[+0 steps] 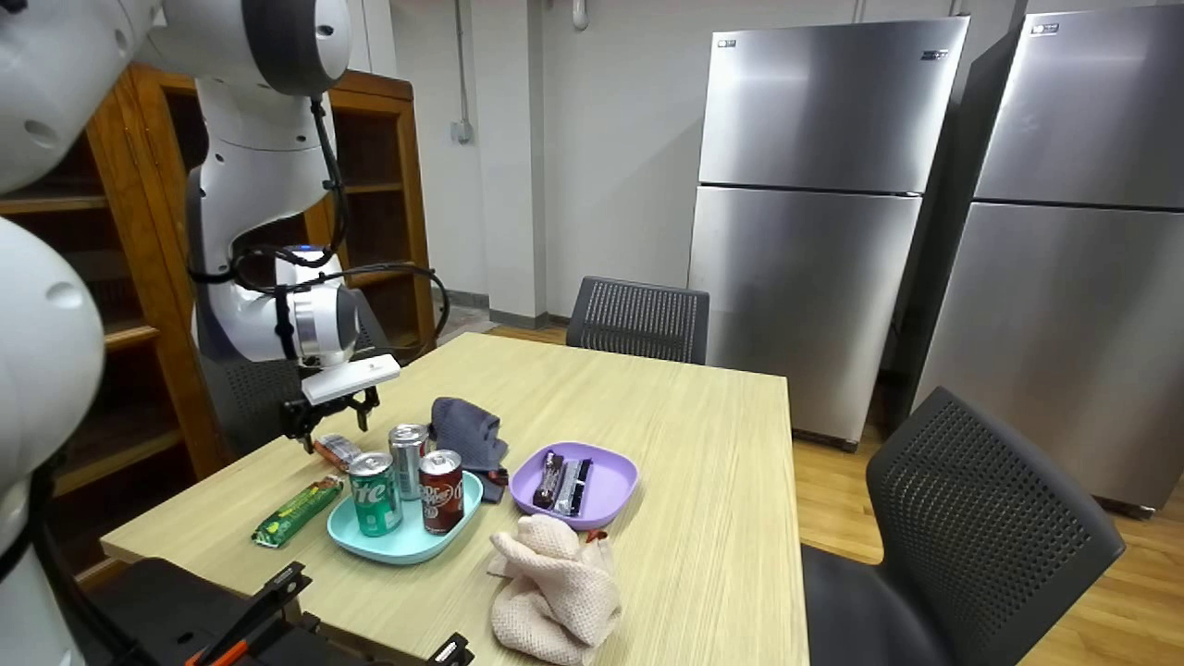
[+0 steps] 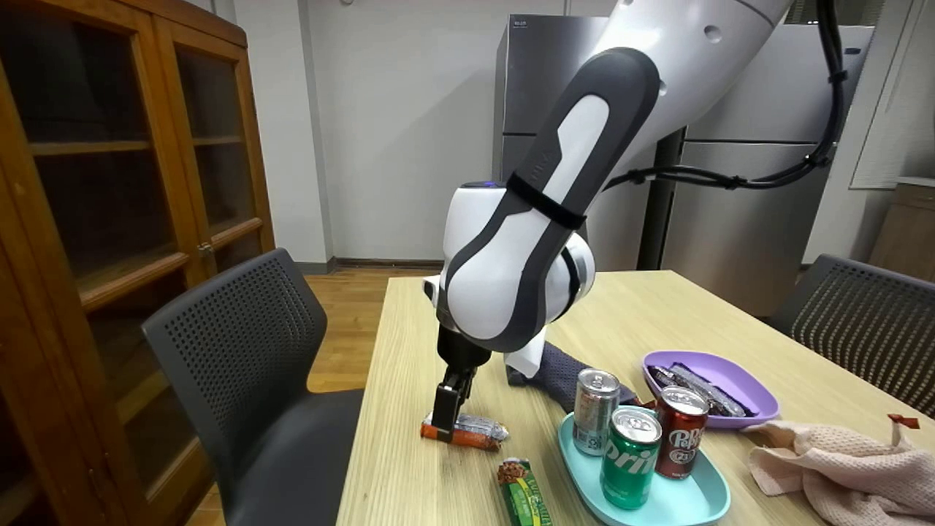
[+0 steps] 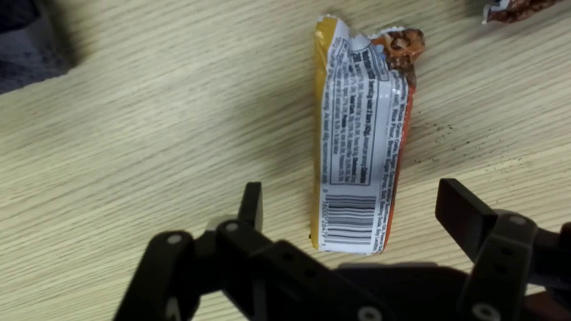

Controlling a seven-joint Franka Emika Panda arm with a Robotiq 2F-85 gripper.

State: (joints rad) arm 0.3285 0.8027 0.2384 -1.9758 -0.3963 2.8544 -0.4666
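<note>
Over the pale table (image 1: pixel 684 407), black fingers (image 3: pixel 466 218) wide apart, a wrapped snack bar (image 3: pixel 357 156) near their tips.

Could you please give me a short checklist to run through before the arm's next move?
1. Gripper open: ok, its jaws stand apart.
2. Orange-edged snack bar between the fingers: ok in the wrist view, with a gap on each side.
3. Fingers clear of the table: cannot tell, their height is unclear.
4. Green snack bar apart from the fingers: ok in both exterior views.
5. Cans upright on the turquoise tray: ok, all three.
</note>
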